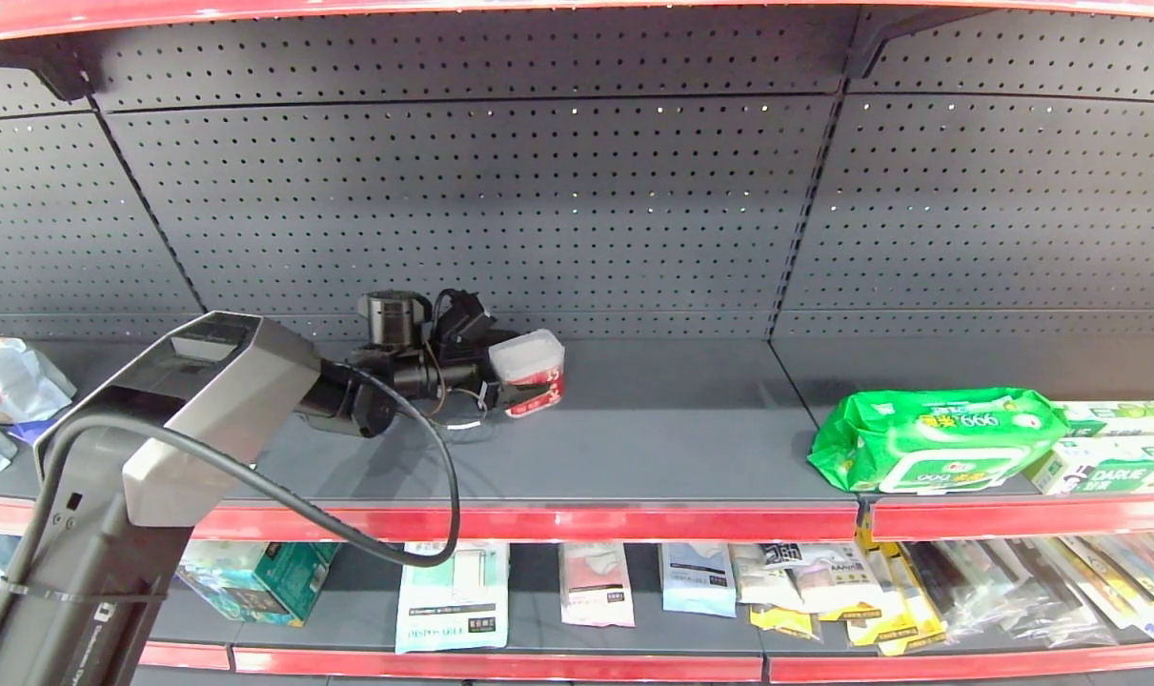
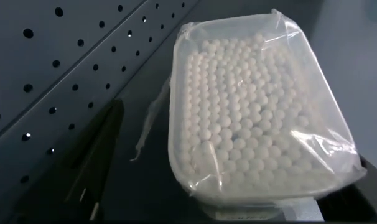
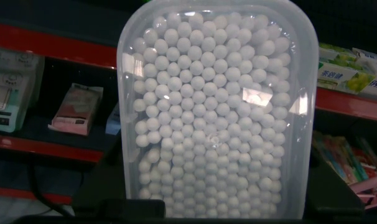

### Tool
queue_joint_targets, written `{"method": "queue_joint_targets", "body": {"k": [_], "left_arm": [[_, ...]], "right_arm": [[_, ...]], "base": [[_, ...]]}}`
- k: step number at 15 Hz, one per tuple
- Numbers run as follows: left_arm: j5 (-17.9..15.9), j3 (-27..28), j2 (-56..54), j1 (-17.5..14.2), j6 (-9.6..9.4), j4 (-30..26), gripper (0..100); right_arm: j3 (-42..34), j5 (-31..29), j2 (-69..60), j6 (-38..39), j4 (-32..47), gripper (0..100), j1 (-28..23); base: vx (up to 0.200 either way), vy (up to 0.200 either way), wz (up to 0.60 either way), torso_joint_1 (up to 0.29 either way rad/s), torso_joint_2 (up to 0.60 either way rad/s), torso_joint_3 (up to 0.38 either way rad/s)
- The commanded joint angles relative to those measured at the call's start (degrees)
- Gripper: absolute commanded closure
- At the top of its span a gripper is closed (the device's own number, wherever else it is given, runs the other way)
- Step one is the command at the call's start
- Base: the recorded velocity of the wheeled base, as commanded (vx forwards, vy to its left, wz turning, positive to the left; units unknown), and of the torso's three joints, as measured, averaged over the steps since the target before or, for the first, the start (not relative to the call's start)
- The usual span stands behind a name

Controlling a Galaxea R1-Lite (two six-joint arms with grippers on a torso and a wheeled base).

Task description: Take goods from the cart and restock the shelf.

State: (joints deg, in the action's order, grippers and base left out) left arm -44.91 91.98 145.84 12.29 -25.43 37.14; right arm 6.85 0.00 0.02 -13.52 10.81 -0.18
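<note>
A clear box of cotton swabs (image 1: 529, 370) with a red label is between my left gripper's open fingers at the grey shelf board (image 1: 653, 429), near the pegboard back. Whether it touches the board I cannot tell. In the left wrist view the same film-wrapped box (image 2: 257, 106) lies close to the perforated panel. In the right wrist view a second clear box of cotton swabs (image 3: 216, 106) stands upright in my right gripper (image 3: 216, 214), in front of lower shelves.
A green wet-wipes pack (image 1: 939, 438) and toothpaste boxes (image 1: 1110, 448) lie on the same shelf to the right. Plastic bags (image 1: 5, 381) sit at its far left. Free board lies between the swab box and the wipes. Packets (image 1: 596, 581) fill the lower shelf.
</note>
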Motion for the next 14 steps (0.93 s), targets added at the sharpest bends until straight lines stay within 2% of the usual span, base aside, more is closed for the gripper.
{"method": "queue_joint_targets", "body": {"k": [1,5,7,8,9,12,14], "left_arm": [[0.53,0.13,0.06,0.19,0.56,0.03,0],[1.93,0.31,0.06,0.37,1.7,0.38,0],[3.34,0.22,0.06,0.54,3.54,0.47,0],[3.87,0.31,0.06,0.54,3.72,0.56,0],[3.87,0.22,0.15,0.54,3.46,0.91,100],[3.87,-0.13,0.33,0.54,4.78,3.02,100],[3.87,-0.13,0.33,0.54,4.78,3.46,100]], "right_arm": [[0.0,0.0,-0.02,-0.02,0.0,100,0.01],[0.0,0.0,-0.02,-0.02,0.0,100,0.01],[0.0,0.0,-0.02,-0.02,0.0,100,0.01],[0.0,0.0,-0.02,-0.02,0.0,100,0.09],[0.0,0.0,-0.02,-0.02,0.0,100,0.09],[0.0,0.0,-0.02,-0.02,0.0,100,0.09],[0.0,0.0,-0.02,-0.02,0.0,100,0.01]], "base": [[0.0,0.0,0.0,0.0,0.0,0.0],[0.0,0.0,0.0,0.0,0.0,0.0],[0.0,0.0,0.0,0.0,0.0,0.0],[0.0,0.0,0.0,0.0,0.0,0.0],[0.0,0.0,0.0,0.0,0.0,0.0],[0.0,0.0,0.0,0.0,0.0,0.0],[0.0,0.0,0.0,0.0,0.0,0.0]]}}
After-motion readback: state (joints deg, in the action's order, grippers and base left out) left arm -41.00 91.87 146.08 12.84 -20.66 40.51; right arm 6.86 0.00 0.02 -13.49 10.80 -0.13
